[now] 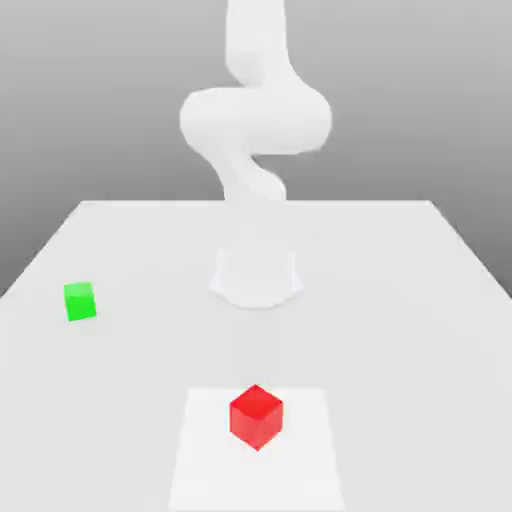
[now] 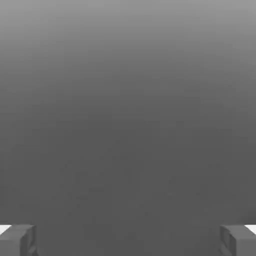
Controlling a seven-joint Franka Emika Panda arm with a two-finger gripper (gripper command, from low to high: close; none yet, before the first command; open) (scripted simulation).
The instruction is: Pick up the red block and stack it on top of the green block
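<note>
Exterior view: white tabletop [image 1: 400,300], flat, matte, narrowing toward the far edge. Backdrop is a plain grey gradient, darker near the table's far edge, lighter up top. No walls or fixtures readable.

Arm [image 1: 255,115] is white, rising from a round base [image 1: 256,275] at table centre and curling upward out of frame.

Taking the base as clock centre in the exterior view: red block [image 1: 256,415] sits at 6 o'clock, near the front edge, turned corner-on to the camera, resting on a slightly paler square patch [image 1: 200,450] of the surface. Green block [image 1: 80,301] is at about 9 o'clock, well apart from the base and from the red block, flat on the table. Neither block touches anything but the surface.

Hand view: gripper [image 2: 128,240] fingers released, spread wide, grey fingertips [image 2: 17,240] at opposite corners of the picture, nothing between them. Behind them is uniform grey gradient.
</note>
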